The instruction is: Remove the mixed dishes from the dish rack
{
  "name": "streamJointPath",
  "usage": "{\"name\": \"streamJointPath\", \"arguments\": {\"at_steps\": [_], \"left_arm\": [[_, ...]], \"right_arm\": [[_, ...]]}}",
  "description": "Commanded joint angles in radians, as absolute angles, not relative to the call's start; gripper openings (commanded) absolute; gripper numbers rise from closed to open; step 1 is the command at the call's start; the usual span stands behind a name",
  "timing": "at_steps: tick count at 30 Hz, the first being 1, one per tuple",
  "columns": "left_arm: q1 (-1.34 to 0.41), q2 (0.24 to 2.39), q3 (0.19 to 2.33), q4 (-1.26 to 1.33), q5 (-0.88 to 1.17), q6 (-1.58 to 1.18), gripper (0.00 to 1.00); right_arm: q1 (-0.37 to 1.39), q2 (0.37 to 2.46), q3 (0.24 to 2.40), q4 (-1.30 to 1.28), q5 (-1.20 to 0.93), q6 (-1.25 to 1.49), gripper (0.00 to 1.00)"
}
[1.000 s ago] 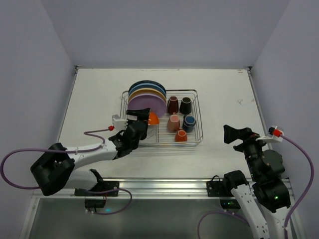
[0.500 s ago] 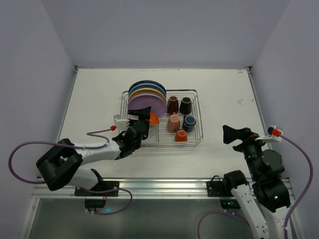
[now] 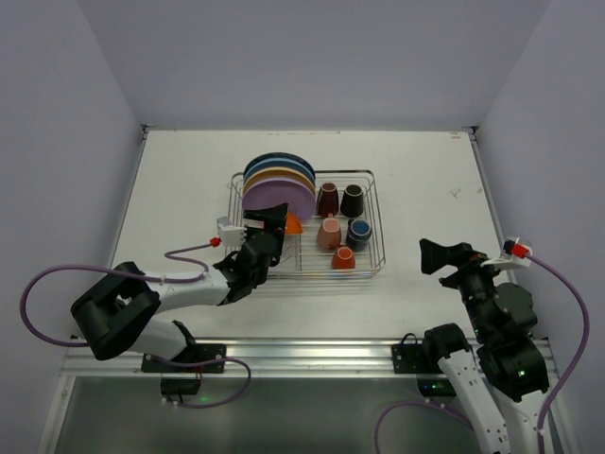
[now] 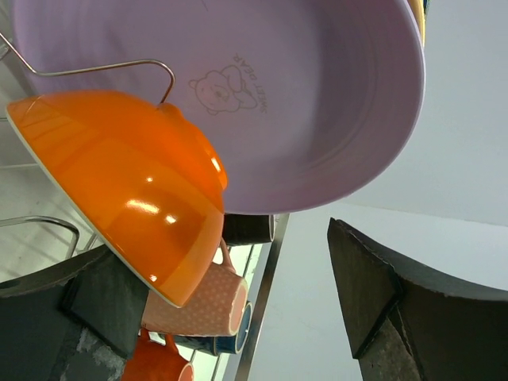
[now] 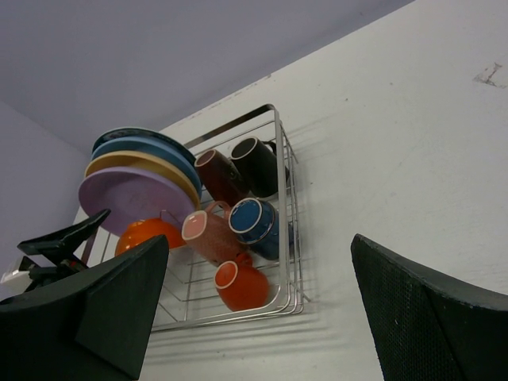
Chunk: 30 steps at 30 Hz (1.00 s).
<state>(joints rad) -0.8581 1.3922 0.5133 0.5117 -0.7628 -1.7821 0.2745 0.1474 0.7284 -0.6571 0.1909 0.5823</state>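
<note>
The dish rack (image 3: 381, 236) sits in the middle of the counter (image 3: 180, 180), and every dish is in it. Four plates stand on edge in the dividers at its left end: the lavender plate (image 3: 277, 199) nearest, then a yellow plate (image 3: 301, 177), a blue plate (image 3: 276, 167) and a dark-rimmed plate (image 3: 274, 158) at the back. The orange bowl (image 4: 119, 182) stands tilted on its rim just in front of the lavender plate, with a wire divider rising between them. To the right lie the five cups: the brown cup (image 3: 327, 199) and black cup (image 3: 352, 200) at the back, the pink cup (image 3: 328, 233) and blue cup (image 3: 357, 233) in the middle, and the orange cup (image 3: 343, 257) at the front.

The left gripper (image 4: 230, 294) reaches into the rack's near left corner. Its jaws are spread wide on either side of the bowl's lower edge and grip nothing; whether one finger touches the rim I cannot tell.

The right gripper (image 3: 437, 257) hangs over bare counter, well to the right of the rack, jaws wide apart and empty.
</note>
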Motion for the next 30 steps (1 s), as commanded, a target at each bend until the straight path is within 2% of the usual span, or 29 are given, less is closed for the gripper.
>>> {"name": "streamJointPath", "arguments": {"at_steps": [1, 17, 30], "left_arm": [[-0.859, 1.385, 0.528, 0.592, -0.83, -1.707, 0.89], [-0.861, 1.362, 0.529, 0.664, -0.835, -1.615, 0.9], [-0.867, 1.407, 0.508, 0.768, -0.804, -1.704, 0.89]], "right_arm": [[0.276, 0.135, 0.726, -0.612, 0.184, 0.558, 0.99], [0.276, 0.143, 0.735, -0.621, 0.192, 0.554, 0.99], [0.276, 0.141, 0.735, -0.626, 0.184, 0.558, 0.99]]}}
